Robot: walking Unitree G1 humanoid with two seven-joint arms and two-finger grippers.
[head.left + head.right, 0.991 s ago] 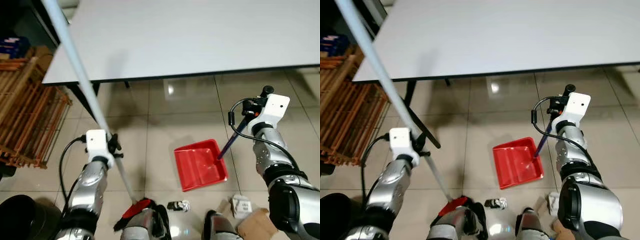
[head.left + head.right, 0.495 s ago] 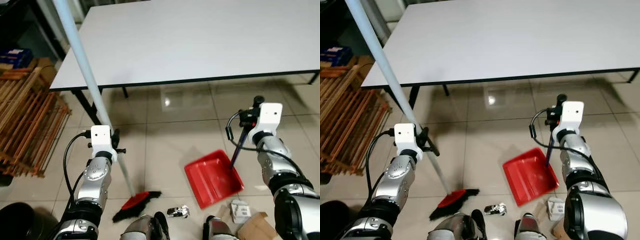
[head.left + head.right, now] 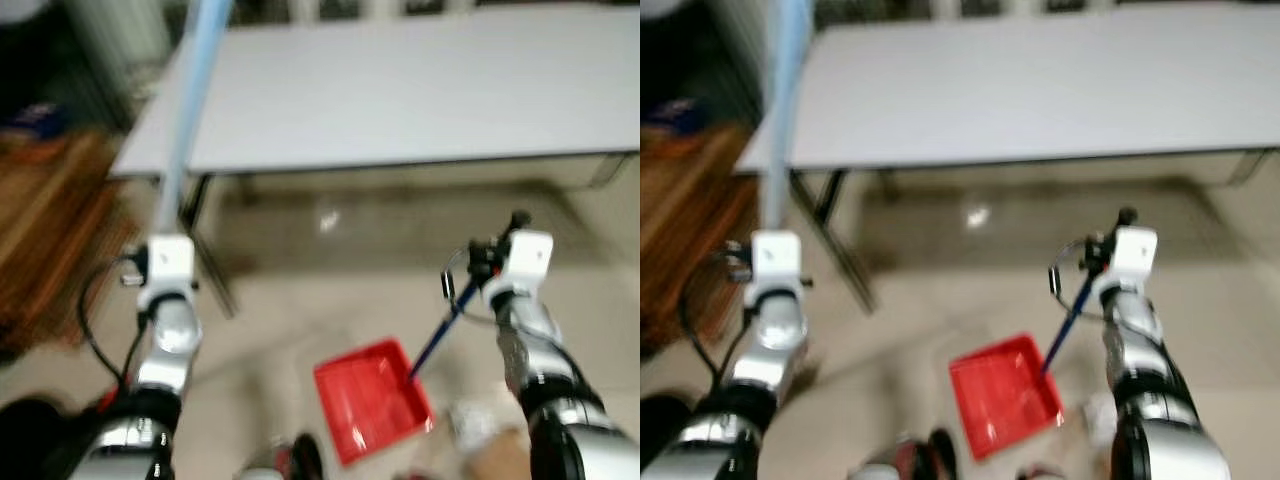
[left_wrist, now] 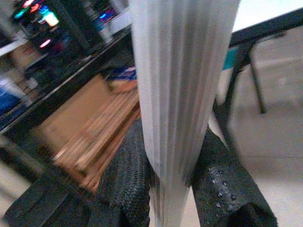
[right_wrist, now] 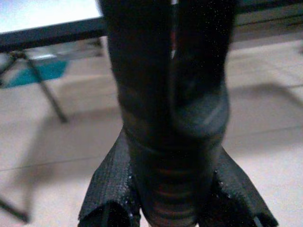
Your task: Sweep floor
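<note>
The picture is blurred by motion. My left gripper (image 3: 163,268) is shut on the pale broom pole (image 3: 188,110), which rises almost upright past the table's corner. In the left wrist view the pole (image 4: 182,94) sits clamped between the black fingers (image 4: 125,177). My right gripper (image 3: 488,268) is shut on the dark handle (image 3: 436,340) of the red dustpan (image 3: 368,402), which rests on the tiled floor between my arms. In the right wrist view the handle (image 5: 170,113) fills the gap between the fingers (image 5: 106,201). The broom's head cannot be made out.
A large white table (image 3: 420,100) on dark legs (image 3: 212,268) stands just ahead. A wooden rack (image 3: 50,215) is on the left and a dark bin (image 3: 20,435) at the lower left. Pale litter and cardboard (image 3: 480,435) lie on the floor by my right arm.
The view has shifted and blurred. The broom pole now stands steeper and its red head is mostly hidden behind my left arm. The dustpan has slid left, its handle now slanting from the right gripper.
</note>
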